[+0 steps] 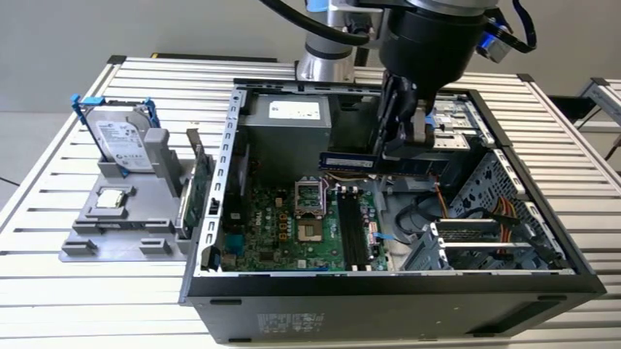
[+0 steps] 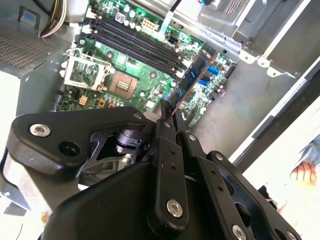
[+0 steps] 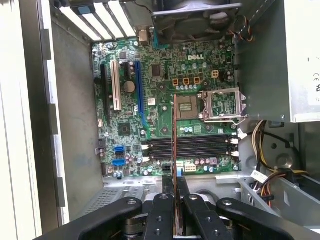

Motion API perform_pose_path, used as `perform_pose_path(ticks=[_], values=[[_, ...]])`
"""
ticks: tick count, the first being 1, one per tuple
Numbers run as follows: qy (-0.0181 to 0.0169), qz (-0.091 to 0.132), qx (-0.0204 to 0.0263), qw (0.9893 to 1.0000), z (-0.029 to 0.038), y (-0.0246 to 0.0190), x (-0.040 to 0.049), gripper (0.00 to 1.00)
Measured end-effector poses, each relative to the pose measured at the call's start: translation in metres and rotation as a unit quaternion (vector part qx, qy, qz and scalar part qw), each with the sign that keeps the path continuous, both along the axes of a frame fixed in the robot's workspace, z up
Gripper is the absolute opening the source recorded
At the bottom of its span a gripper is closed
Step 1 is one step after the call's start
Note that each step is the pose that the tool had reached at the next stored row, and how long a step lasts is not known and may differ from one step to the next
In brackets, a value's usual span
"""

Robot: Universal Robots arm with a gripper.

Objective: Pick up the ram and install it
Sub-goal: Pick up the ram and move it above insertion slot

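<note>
Your gripper (image 1: 403,149) is clenched on the middle of the ram (image 1: 347,161), holding the stick level inside the open computer case (image 1: 231,131). Below the gripper lies the green motherboard (image 3: 150,90). Its black memory slots (image 3: 200,147) sit beneath the ram, well apart from it.

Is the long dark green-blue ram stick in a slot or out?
Out: the black gripper holds the ram above the green motherboard, whose black slots lie empty.
</note>
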State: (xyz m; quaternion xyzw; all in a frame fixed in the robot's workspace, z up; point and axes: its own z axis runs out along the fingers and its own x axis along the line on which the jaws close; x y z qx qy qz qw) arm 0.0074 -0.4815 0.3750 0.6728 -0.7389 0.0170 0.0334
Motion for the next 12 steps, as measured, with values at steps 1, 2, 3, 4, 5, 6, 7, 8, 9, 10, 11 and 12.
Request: perform_pose_path(ticks=[1, 2, 3, 4, 5, 6, 7, 8, 9, 10, 11, 12], values=[[0.0, 0.0, 0.0, 1.0, 0.0, 0.0001, 0.0008, 0.0], [0.0, 0.0, 0.0, 1.0, 0.0, 0.0001, 0.0017, 0.0], [0.0, 0.0, 0.0, 1.0, 0.0, 0.0002, 0.0026, 0.0], [0.0, 0.0, 0.0, 1.0, 0.0, 0.0003, 0.0034, 0.0], [0.0, 0.0, 0.0, 1.0, 0.0, 0.0003, 0.0042, 0.0], [0.0, 0.0, 0.0, 1.0, 0.0, 0.0003, 0.005, 0.0], [0.0, 0.0, 0.0, 1.0, 0.0, 0.0004, 0.0058, 0.0], [0.0, 0.0, 0.0, 1.0, 0.0, 0.0004, 0.0065, 0.0], [0.0, 0.0, 0.0, 1.0, 0.0, 0.0005, 0.0072, 0.0], [0.0, 0.0, 0.0, 1.0, 0.0, 0.0005, 0.008, 0.0], [0.0, 0.0, 0.0, 1.0, 0.0, 0.0005, 0.0086, 0.0], [0.0, 0.0, 0.0, 1.0, 0.0, 0.0006, 0.0093, 0.0]])
